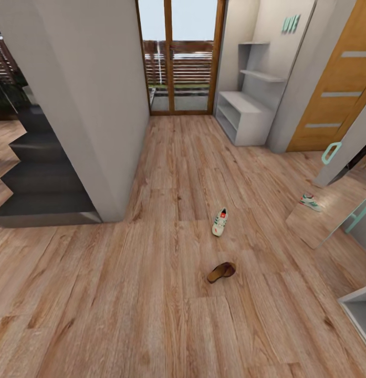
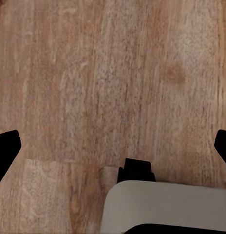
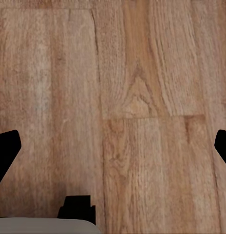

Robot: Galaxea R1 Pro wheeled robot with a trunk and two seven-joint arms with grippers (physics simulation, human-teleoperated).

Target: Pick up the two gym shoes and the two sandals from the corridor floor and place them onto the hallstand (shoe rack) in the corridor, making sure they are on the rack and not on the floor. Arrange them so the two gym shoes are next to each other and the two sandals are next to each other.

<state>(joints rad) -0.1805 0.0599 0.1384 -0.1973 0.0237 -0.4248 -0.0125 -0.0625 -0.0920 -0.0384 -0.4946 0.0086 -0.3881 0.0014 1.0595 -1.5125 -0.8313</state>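
Cream-white gym shoe with green stripes and red-orange tongue lies on the wood-plank corridor floor, heel toward the hallstand at 1 o'clock, well apart. Dark brown sandal near it at 6 o'clock. Left gripper and right gripper: jaws spread wide, empty, over bare planks.

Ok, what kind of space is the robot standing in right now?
It looks like a home entrance corridor: wood-plank floor, a glazed door to an outdoor fence at the far end, and a grey hallstand with wall shelves beside it. A gym shoe and a sandal lie loose on the floor.
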